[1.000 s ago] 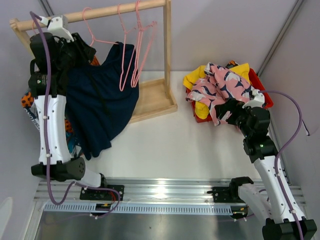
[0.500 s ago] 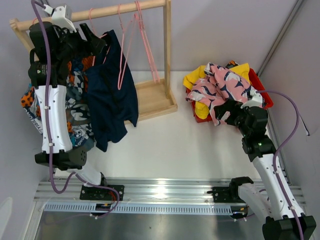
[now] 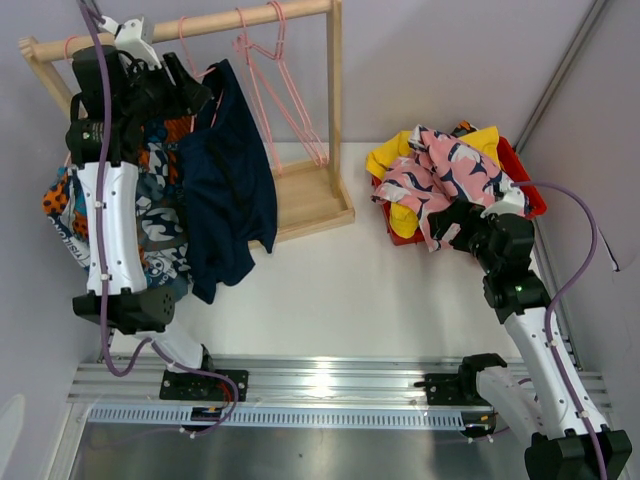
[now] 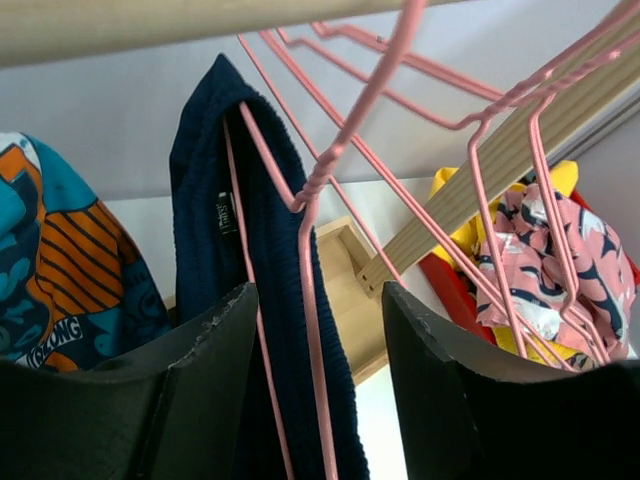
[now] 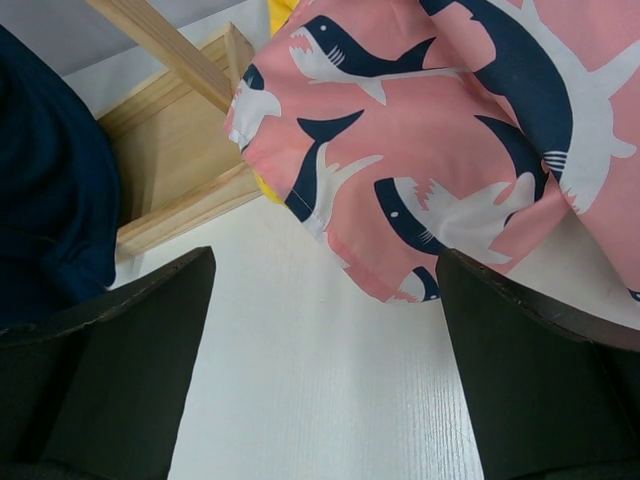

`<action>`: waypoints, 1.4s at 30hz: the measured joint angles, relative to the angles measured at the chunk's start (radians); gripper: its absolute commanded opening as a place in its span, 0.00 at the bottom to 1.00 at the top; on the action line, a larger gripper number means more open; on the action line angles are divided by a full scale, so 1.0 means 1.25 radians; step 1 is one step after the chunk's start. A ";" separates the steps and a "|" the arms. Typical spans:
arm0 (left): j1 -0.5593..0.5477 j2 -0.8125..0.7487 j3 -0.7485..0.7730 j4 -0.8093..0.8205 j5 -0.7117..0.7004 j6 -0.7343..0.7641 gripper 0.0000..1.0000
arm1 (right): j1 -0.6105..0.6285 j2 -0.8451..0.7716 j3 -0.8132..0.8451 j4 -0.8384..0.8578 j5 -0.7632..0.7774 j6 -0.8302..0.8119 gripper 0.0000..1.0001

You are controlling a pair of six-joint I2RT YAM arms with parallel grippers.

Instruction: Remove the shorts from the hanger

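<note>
Between the spread fingers of the left end effector [image 4: 318, 300], which is open and gripping nothing, runs the twisted neck of a pink hanger [image 4: 305, 230]. I cannot tell whether either finger touches the wire. Just beyond the end effector, the navy shorts [image 4: 215, 200] are draped over 1 shoulder of that hanger, the waistband folded across the wire and the rest hanging down past the fingers. Beside them, further from the fingers, hang the blue-orange patterned shorts [image 4: 60, 270]. Above the end effector is the wooden rail [image 4: 150, 25], with empty hangers [image 3: 285, 85] further along it.

The step in hand looks like taking hold of the navy pair. The next move calls for shifting off the wire onto the cloth, closing on it alone, then drawing it down and away so it slides off the shoulder without dragging the hanger along.

The right end effector [image 5: 325, 270] hovers open and empty above the bench [image 3: 350, 290]. Just ahead of it lie pink shark-print shorts [image 5: 430, 150], heaped with yellow shorts [image 3: 385, 160] on a red bin [image 3: 520, 165].
</note>
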 measured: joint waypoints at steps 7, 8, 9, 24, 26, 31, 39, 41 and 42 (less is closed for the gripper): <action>-0.034 0.024 0.002 -0.021 -0.054 0.023 0.00 | 0.000 0.001 -0.013 0.009 0.001 0.000 1.00; -0.039 0.030 0.006 -0.023 -0.067 0.026 0.00 | 0.000 0.002 -0.015 0.009 0.001 -0.001 0.99; -0.047 0.037 0.013 -0.023 -0.089 0.033 0.00 | 0.000 0.002 -0.016 0.009 0.002 -0.002 1.00; -0.110 0.049 0.157 -0.104 -0.273 0.055 0.00 | -0.002 0.001 -0.024 0.016 0.003 -0.005 0.99; -0.110 0.038 0.162 -0.104 -0.288 0.056 0.00 | -0.002 0.002 -0.024 0.016 0.002 -0.005 0.99; -0.110 -0.003 0.153 -0.101 -0.298 0.056 0.00 | -0.002 0.002 -0.024 0.018 -0.001 -0.005 1.00; -0.110 -0.317 -0.197 -0.062 -0.267 0.081 0.00 | -0.004 -0.008 -0.010 0.033 -0.115 -0.004 1.00; -0.114 -0.413 -0.292 -0.066 -0.246 0.080 0.00 | -0.003 -0.008 0.012 0.052 -0.191 0.000 0.99; -0.118 -0.455 -0.323 -0.074 -0.232 0.077 0.00 | -0.001 -0.006 0.030 0.059 -0.231 0.004 0.99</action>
